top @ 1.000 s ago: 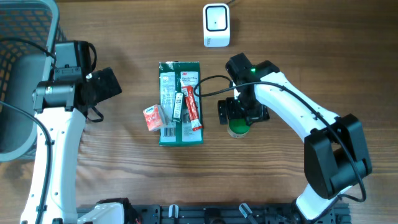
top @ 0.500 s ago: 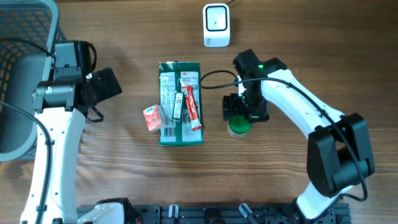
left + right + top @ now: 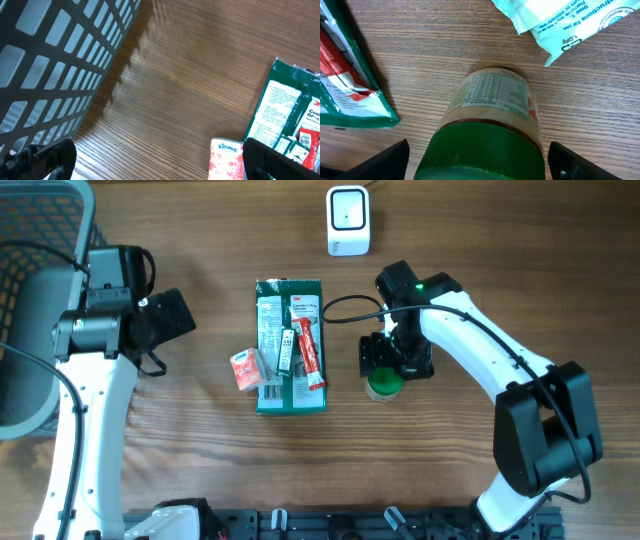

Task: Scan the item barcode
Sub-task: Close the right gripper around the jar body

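The right gripper (image 3: 479, 150) is set low over a jar (image 3: 492, 100), its dark fingers (image 3: 390, 160) spread wide to either side of the ribbed green plastic lid (image 3: 485, 137). Whether the pads press the lid cannot be told. The jar is round, wrapped in a pale printed paper label, and stands lid up on the grained wooden table (image 3: 200, 440). A crinkled white and green sachet (image 3: 565, 20) is seen just beyond it. A flat glossy green pouch (image 3: 290, 345) lies to its side, with a red packet (image 3: 311, 350) laid on top. The boxy white scanner (image 3: 347, 220) sits well apart. The left gripper (image 3: 160, 160) is held fully spread and empty, between a grey mesh basket (image 3: 50, 65) and a patterned tissue pack (image 3: 227, 160).
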`<act>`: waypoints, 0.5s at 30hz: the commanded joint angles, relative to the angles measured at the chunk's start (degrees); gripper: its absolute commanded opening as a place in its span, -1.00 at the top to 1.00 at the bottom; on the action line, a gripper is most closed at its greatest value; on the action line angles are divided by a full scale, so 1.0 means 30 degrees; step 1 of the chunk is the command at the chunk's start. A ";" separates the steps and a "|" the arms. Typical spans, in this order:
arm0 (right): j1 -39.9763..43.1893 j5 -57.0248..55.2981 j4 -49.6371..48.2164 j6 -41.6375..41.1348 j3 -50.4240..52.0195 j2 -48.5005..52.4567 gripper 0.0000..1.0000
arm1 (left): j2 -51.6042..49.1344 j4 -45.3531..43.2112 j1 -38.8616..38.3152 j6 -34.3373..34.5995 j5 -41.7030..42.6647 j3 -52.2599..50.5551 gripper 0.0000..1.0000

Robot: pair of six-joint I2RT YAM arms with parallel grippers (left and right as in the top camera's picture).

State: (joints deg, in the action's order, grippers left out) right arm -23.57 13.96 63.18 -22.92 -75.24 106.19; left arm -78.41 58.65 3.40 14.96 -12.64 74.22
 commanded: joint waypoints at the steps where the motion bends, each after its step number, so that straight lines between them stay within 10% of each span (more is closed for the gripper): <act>1: -0.0029 0.0299 0.0044 -0.0408 -0.0291 0.0248 -0.78 | 0.0240 -0.0051 0.0087 0.0168 -0.0299 0.0299 -1.00; 15: -0.0189 0.0299 0.0109 -0.0925 -0.0284 0.0248 -0.78 | 0.0240 -0.0051 0.0087 0.0168 -0.0299 0.0299 -1.00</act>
State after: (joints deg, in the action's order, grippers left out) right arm -23.57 13.98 63.40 -24.47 -75.24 106.19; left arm -78.41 58.65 3.40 14.98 -12.64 74.22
